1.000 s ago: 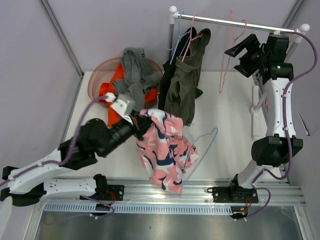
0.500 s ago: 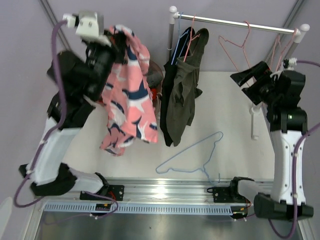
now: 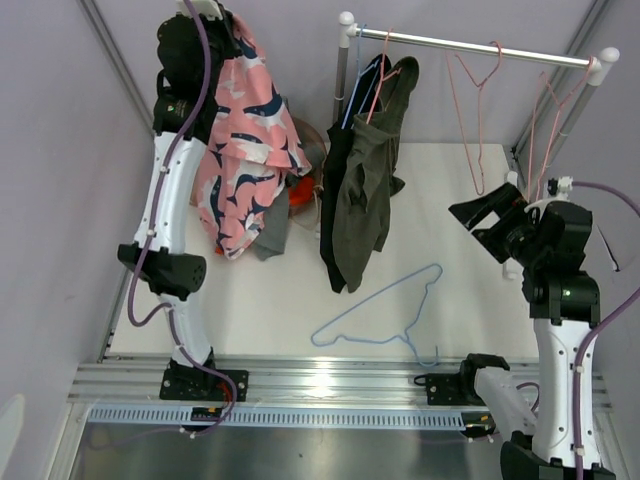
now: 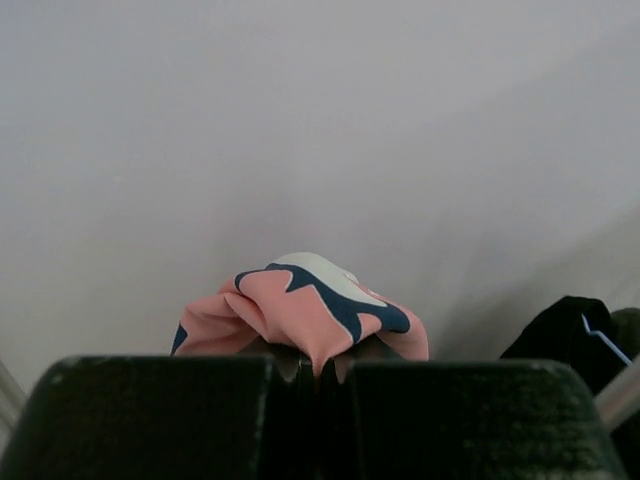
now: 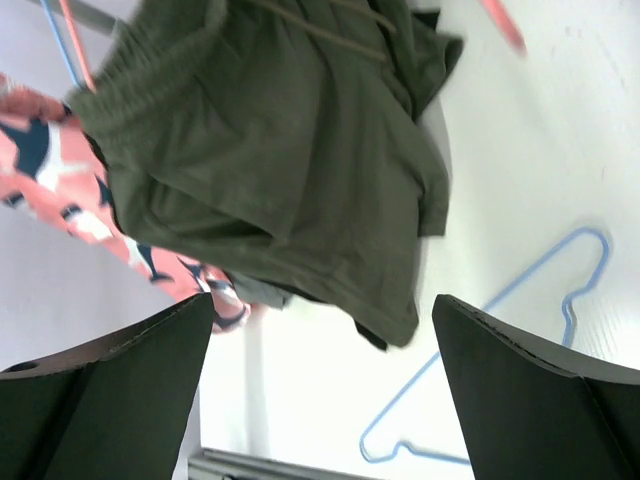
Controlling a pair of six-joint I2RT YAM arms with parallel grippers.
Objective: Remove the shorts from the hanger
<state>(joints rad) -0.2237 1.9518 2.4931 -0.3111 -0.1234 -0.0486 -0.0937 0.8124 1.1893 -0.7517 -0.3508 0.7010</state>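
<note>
My left gripper [image 3: 218,14] is raised high at the back left, shut on the pink shorts [image 3: 245,150] with a navy-and-white pattern, which hang free below it. In the left wrist view the jaws [image 4: 318,362] pinch a fold of that pink cloth [image 4: 300,305]. Olive shorts [image 3: 367,165] and black shorts [image 3: 335,190] still hang on hangers [image 3: 380,75] at the left end of the rail [image 3: 470,45]. My right gripper [image 3: 482,216] is open and empty at the right, well apart from the olive shorts [image 5: 270,150], which its camera faces.
A blue hanger [image 3: 385,305] lies on the table, also seen as a blue hanger [image 5: 520,330] between the right fingers. Empty pink hangers [image 3: 475,110] hang on the rail. Orange cloth [image 3: 300,186] and grey cloth [image 3: 270,238] peek out behind the pink shorts.
The left arm swung up from the table's middle to the back left, carrying the pink shorts. The right arm drew back and down from the rail, and its jaws stayed wide open.
</note>
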